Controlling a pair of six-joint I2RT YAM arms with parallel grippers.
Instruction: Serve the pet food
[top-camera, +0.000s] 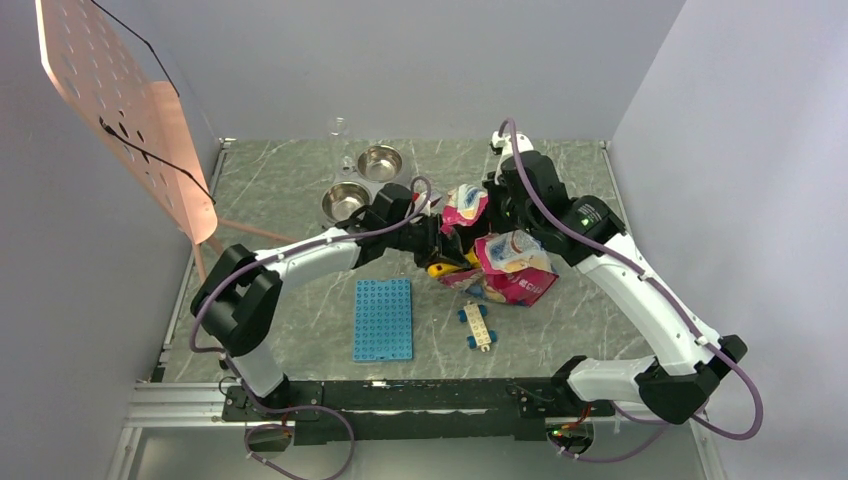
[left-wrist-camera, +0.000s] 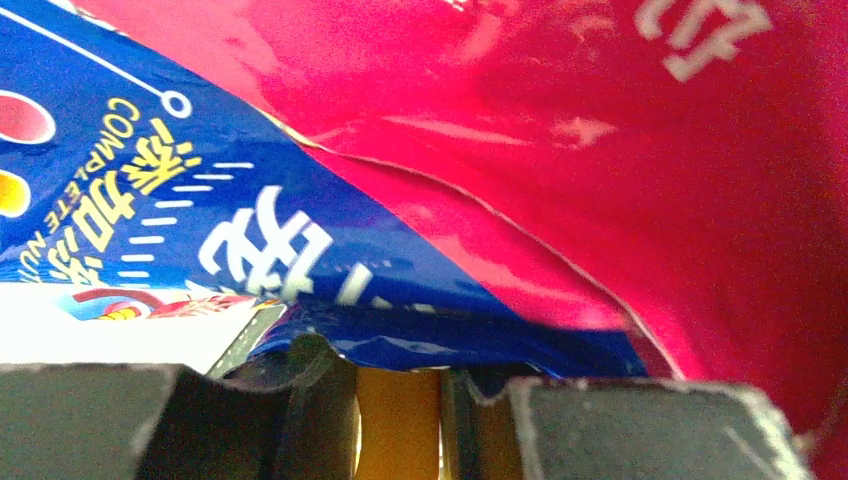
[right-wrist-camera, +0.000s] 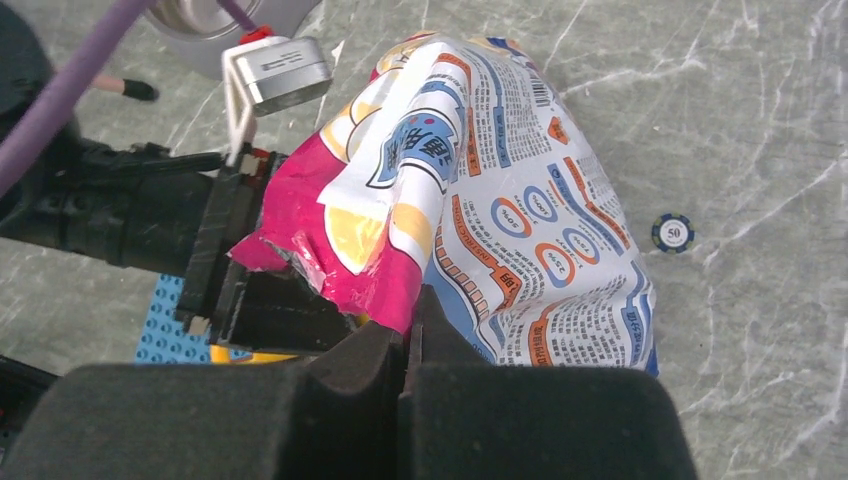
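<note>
The white-and-black left arm (top-camera: 300, 255) reaches low from its base and bends rightward. The left gripper (top-camera: 437, 243) clamps its dark fingers (left-wrist-camera: 150, 420) on a yellow plastic scoop (left-wrist-camera: 398, 415). The right arm (top-camera: 640, 290) arches higher with its elbow out and its wrist tipped down. The right gripper (right-wrist-camera: 410, 340) has its padded jaws pressed together, pinching the torn top edge of the glossy pink-red, white and blue pet food bag (right-wrist-camera: 520, 200).

Glossy plastic bag (top-camera: 515, 268), shiny steel bowls (top-camera: 346, 201)
</note>
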